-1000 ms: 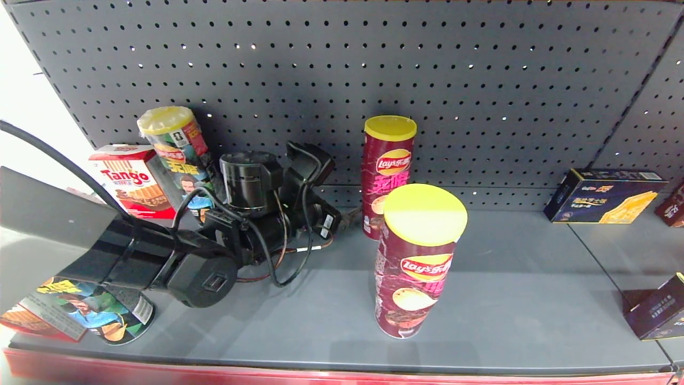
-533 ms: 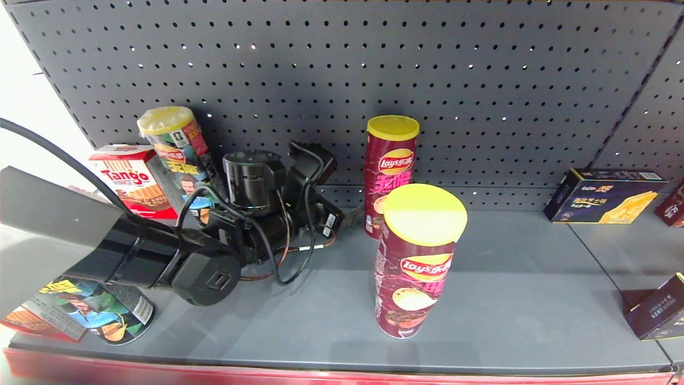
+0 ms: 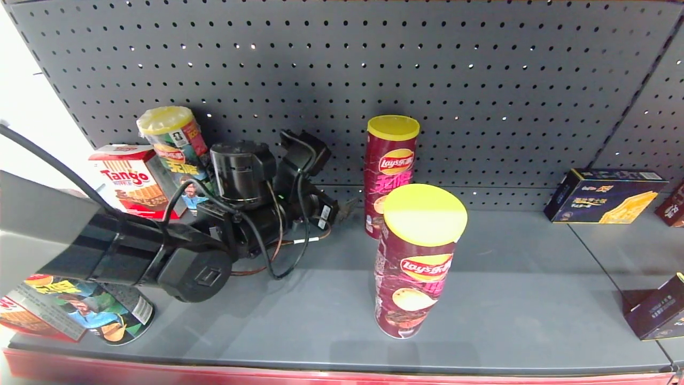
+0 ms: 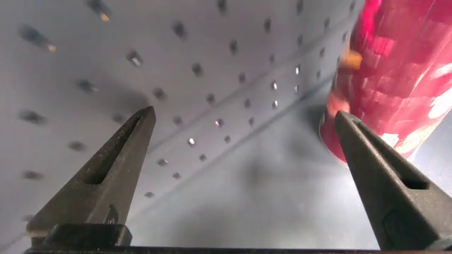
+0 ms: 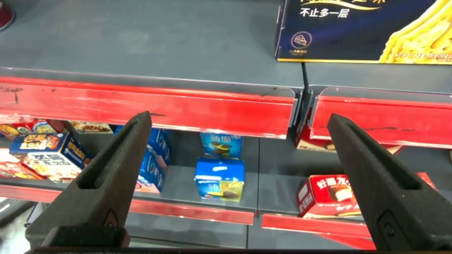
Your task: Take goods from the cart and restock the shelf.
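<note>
You are looking at a shop aisle: a grey metal shelf (image 3: 513, 299) with a pegboard back panel (image 3: 481, 69) carries crisp tubes (image 3: 416, 267) and a wafer box (image 3: 131, 179), faced outward for sale. Red price rails (image 5: 162, 99) edge the tiers below, which are stocked with biscuit packs (image 5: 220, 178).

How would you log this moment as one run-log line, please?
left gripper: open, empty, beside rear red can | right gripper: open, empty | front red can: upright on shelf
</note>
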Available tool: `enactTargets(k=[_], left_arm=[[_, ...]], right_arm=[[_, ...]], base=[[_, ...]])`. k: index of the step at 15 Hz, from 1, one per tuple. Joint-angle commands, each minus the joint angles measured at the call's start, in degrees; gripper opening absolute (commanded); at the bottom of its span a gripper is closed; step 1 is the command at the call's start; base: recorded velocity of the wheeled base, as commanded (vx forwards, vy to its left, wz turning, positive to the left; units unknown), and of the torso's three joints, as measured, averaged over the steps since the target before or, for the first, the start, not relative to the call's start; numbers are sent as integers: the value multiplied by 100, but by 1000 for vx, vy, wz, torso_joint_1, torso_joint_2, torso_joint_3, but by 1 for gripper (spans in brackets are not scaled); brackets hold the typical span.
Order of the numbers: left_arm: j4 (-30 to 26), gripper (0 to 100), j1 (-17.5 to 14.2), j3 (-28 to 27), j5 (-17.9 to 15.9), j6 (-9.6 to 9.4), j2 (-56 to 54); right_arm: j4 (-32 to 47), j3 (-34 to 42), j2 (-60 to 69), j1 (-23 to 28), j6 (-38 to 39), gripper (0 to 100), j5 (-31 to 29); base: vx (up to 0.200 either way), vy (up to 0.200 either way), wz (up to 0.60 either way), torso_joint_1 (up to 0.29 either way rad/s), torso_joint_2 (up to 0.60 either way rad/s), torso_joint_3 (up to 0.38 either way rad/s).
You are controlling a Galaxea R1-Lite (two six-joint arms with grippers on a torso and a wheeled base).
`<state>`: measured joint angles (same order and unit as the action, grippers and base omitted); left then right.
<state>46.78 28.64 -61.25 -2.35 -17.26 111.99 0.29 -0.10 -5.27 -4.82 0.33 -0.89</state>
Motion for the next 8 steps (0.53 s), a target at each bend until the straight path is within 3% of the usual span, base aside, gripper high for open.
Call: enactTargets(k=[1,4,8], left_arm=[[-11,100,54,-1,-2,-5,-433],[-292,100,309,-54,7,12,-1013],[-555,100,362,-151,7,4,-1751]], right_arm=[[6,1,-9,-2,2,100,1],[-3,1,-9,-2,2,100,1],[6,1,-9,-2,2,100,1]], base=[[0,0,0,0,0,0],[0,0,0,0,0,0],[0,0,0,0,0,0]])
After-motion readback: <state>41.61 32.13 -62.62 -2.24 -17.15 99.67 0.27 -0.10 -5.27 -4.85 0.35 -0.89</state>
